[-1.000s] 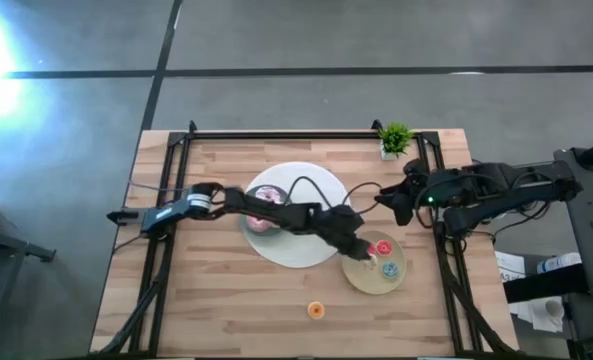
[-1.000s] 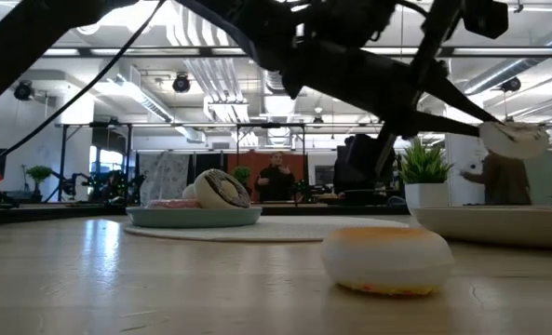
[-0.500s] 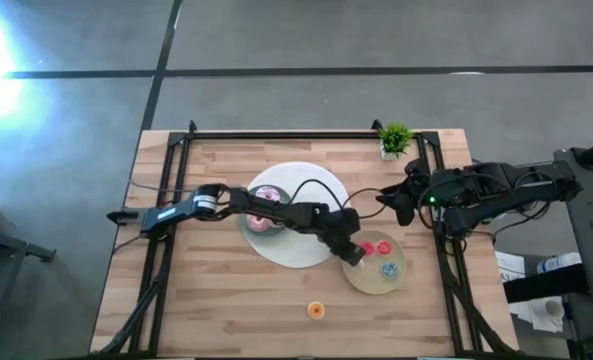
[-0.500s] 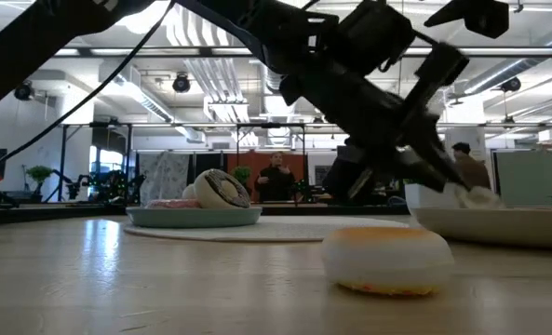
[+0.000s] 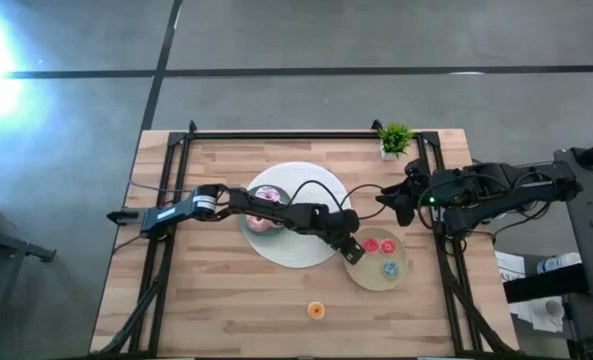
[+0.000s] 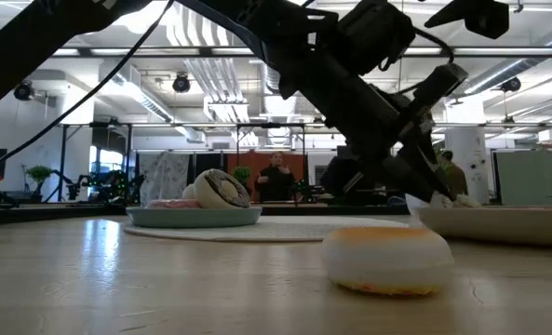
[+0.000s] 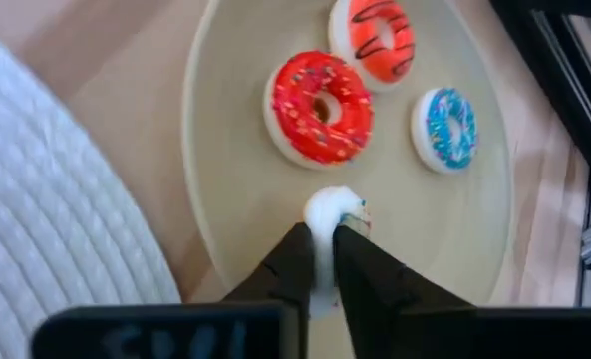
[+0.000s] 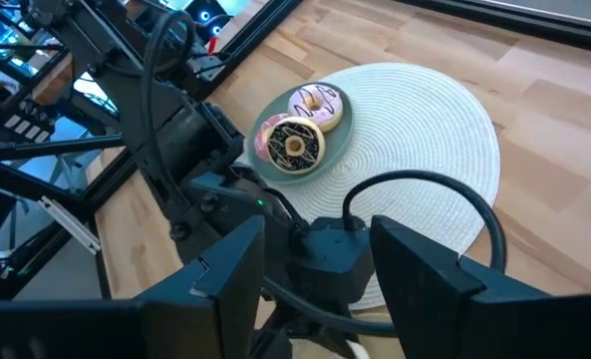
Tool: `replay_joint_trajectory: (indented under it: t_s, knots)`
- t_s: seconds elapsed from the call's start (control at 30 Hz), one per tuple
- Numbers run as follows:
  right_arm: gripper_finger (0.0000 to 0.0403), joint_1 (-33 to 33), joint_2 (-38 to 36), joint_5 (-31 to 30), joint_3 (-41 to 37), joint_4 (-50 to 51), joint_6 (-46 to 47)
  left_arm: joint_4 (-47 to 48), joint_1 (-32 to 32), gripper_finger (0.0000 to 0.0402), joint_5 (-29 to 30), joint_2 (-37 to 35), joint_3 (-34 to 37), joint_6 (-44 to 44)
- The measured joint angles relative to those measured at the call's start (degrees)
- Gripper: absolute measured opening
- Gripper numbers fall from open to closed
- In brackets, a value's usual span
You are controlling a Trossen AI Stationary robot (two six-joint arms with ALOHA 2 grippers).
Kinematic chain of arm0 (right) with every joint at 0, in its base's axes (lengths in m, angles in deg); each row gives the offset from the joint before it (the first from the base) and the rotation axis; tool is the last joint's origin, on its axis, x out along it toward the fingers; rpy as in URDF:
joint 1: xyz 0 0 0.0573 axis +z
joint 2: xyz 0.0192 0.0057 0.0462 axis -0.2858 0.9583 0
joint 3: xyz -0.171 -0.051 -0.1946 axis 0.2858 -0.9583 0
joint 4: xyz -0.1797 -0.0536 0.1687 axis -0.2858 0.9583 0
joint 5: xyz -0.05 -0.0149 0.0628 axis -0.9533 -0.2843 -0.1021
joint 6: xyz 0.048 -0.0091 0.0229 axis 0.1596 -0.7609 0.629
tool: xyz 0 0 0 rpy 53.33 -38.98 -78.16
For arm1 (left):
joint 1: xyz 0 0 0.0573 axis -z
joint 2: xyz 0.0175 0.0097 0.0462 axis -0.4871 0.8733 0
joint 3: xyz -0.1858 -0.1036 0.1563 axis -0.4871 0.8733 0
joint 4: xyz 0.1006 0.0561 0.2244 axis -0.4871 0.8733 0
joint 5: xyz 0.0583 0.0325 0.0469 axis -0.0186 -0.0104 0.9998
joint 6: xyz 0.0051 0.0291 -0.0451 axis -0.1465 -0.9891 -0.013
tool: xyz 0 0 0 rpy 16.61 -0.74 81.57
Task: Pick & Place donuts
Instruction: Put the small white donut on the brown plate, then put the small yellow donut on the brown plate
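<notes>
My left gripper (image 7: 322,234) reaches across to the beige plate (image 5: 372,281) and is shut on a small donut (image 7: 333,204) that shows only its white side; it hangs low over the plate's left part. On the plate lie a red donut (image 7: 320,108), an orange-red striped donut (image 7: 375,28) and a blue donut (image 7: 446,128). An orange donut (image 5: 316,310) rests flat on the table near the near edge. A pink donut (image 8: 320,100) and a chocolate donut (image 8: 293,142) lie on the teal plate (image 8: 340,130). My right gripper (image 8: 320,299) waits open by the right edge. My left gripper pinches the white-sided donut between its two fingers (image 7: 295,254), with the ring standing on edge in the narrow gap. The fingers slant down from the table's left. Only the donut's rim (image 7: 337,196) pokes out past the fingertips. Whether it touches the beige plate, I cannot tell.
A round white mat (image 5: 296,250) under the teal plate fills the table's middle, and the left arm stretches across it. A small potted plant (image 5: 394,138) stands at the far right corner. A black cable loops over the mat. Bare wood lies along the near edge.
My left gripper has come down from well above the beige plate to just over it and has drawn back a little toward the table's left, staying shut on the donut. The donut has dropped with it to plate height.
</notes>
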Motion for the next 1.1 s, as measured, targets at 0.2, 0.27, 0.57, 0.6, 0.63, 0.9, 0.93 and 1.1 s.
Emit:
replay_joint_trajectory:
  t_s: [0.2, 0.27, 0.57, 0.6, 0.63, 0.9, 0.93, 1.1]
  knots:
    - [0.0176, 0.0, 0.0, 0.0, -0.1, 0.0, 0.0, 0.8, 0.2, 0.0102, 1.0, 0.0, -1.4, -3.1]
    - [0.0176, 0.0, 0.0, 0.0, -0.1, 0.1, 0.0, 1.2, 0.2, 0.0127, 1.7, -0.1, -1.4, -3.2]
    - [0.0176, 0.0, 0.0, 0.0, -0.3, 1.3, 0.0, 5.0, 0.6, 0.0162, 9.4, -2.6, -1.4, -11.1]
    - [0.0176, 0.0, 0.0, 0.1, -0.3, 1.3, 0.0, 5.9, 0.7, 0.0163, 11.6, -3.2, -1.4, -13.0]
    - [0.0176, 0.0, 0.0, 0.0, -0.4, 1.3, 0.0, 6.2, 1.0, 0.0163, 13.9, -3.9, -1.4, -15.1]
    - [0.0176, 0.0, 0.0, 0.4, -0.5, 1.3, -1.0, 12.0, 7.3, 0.0163, 23.0, -11.2, -0.8, -35.3]
    - [0.0176, 0.1, 0.1, 1.0, -0.5, 0.6, -1.1, 12.6, 8.6, 0.0163, 23.2, -11.8, -0.7, -37.4]
    - [0.0176, 0.1, 0.6, 0.8, -0.7, 1.9, -2.4, 18.1, 14.2, 0.0163, 26.9, -12.5, 2.3, -43.2]
